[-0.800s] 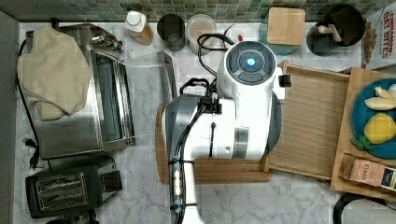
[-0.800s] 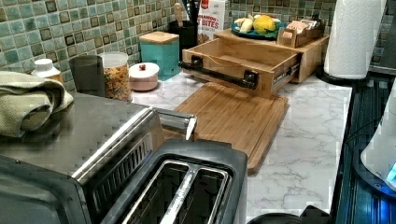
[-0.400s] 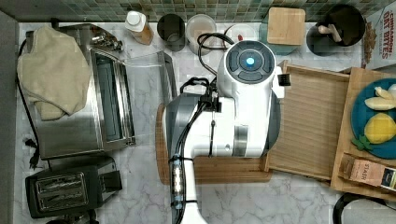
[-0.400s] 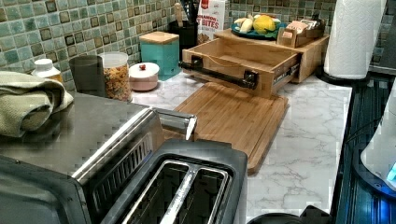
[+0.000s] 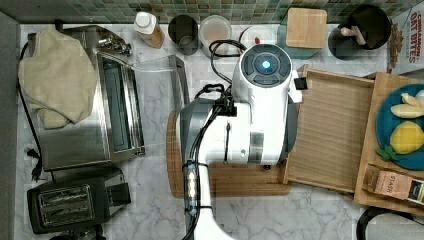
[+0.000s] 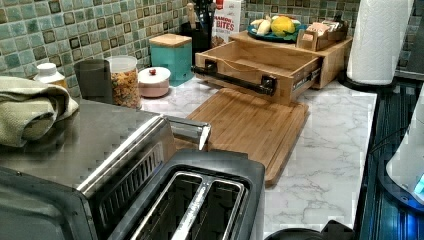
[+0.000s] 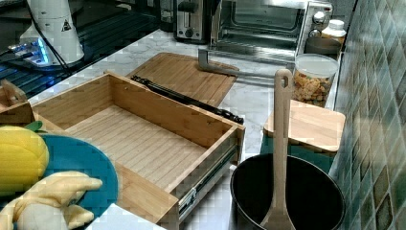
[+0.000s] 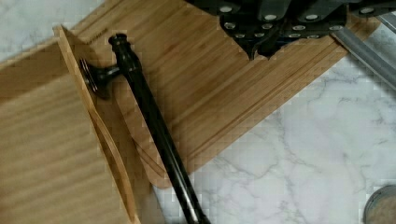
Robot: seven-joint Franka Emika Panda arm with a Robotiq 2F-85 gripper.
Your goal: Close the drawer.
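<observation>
One drawer [image 7: 139, 139] stands pulled well out of its wooden stand [image 6: 335, 55], open and bare inside, its fine-striped base showing plainly in the right view. Its dark bar handle [image 8: 154, 126] runs along the front panel, and in the wrist view that handle lies just over the edge of the cutting board [image 8: 224, 79], which sits flat on the marble counter [image 8: 303, 144] right in front of the drawer.

My arm [image 5: 250, 125] reaches across the cutting board in the top view, with its white body covering the board's middle and the drawer's front edge. My gripper [image 8: 280, 21] shows in the wrist view as a dark mass above the board, apart from the handle and touching nothing that I can see. My fingers are nearly pressed together, only barely parted.

On top of the stand, in the top view's right, a blue plate [image 5: 385, 125] carries a lemon [image 5: 407, 137] and bananas [image 5: 407, 107]. Behind the drawer, along the tiled wall, a teal canister with a square wooden lid [image 6: 171, 40] stands beside a small pink lidded bowl [image 6: 154, 80]. A toaster oven [image 5: 100, 100] with a cloth [image 5: 57, 75] draped on it sits well apart from the drawer, on the top view's left.
</observation>
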